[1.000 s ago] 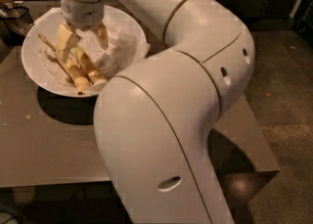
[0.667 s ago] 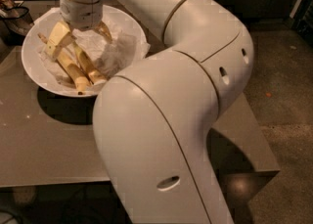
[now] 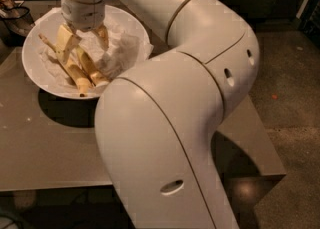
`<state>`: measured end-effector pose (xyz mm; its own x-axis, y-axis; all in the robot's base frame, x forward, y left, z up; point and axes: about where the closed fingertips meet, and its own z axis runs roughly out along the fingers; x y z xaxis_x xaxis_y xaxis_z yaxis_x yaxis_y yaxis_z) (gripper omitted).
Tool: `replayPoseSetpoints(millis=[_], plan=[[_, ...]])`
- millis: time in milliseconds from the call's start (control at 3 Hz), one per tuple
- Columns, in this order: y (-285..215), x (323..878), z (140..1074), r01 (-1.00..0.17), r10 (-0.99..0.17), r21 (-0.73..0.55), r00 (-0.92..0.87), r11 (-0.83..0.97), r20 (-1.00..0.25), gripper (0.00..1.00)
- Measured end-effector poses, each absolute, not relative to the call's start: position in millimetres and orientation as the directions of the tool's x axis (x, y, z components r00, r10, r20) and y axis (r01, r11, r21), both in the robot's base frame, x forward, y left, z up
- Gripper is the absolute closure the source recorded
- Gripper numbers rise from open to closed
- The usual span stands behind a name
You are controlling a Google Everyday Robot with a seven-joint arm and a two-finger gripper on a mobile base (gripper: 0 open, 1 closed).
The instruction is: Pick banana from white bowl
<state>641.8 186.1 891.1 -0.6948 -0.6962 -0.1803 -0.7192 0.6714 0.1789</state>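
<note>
Sitting at the far left edge, a dark object lies on the back corner of the table; what it is cannot be made out. Just beside it stands the white bowl, wide and shallow, resting on the grey-brown tabletop and casting a dark round shadow toward the near side. Inside the bowl, on its left half, lies the banana, which shows as several yellow pieces side by side with darkened ends pointing at the near rim and a thin stem reaching toward the far left. Crumpled white paper lines the bowl and bunches up on its right half, spilling a little over the right rim. Above the fruit, the gripper reaches down into the bowl from the top of the view, its two tan fingers spread wide apart; the left-hand one sits right against the upper banana piece, though nothing is clasped between them. From the wrist, the big white arm sweeps rightward, bends, and fills the near centre, hiding much of the table. Dark speckled floor lies at the right.
</note>
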Motion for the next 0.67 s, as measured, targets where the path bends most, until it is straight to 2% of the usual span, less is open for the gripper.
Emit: replayPoseSetpoints(millis=[333,667], plan=[[186.1,641.8,891.1,-0.719,-0.696,0.179,-0.695,0.671,-0.18,0.33],[188.5,644.9,889.4,-0.717,-0.691,0.175,-0.697,0.675,-0.192,0.36]])
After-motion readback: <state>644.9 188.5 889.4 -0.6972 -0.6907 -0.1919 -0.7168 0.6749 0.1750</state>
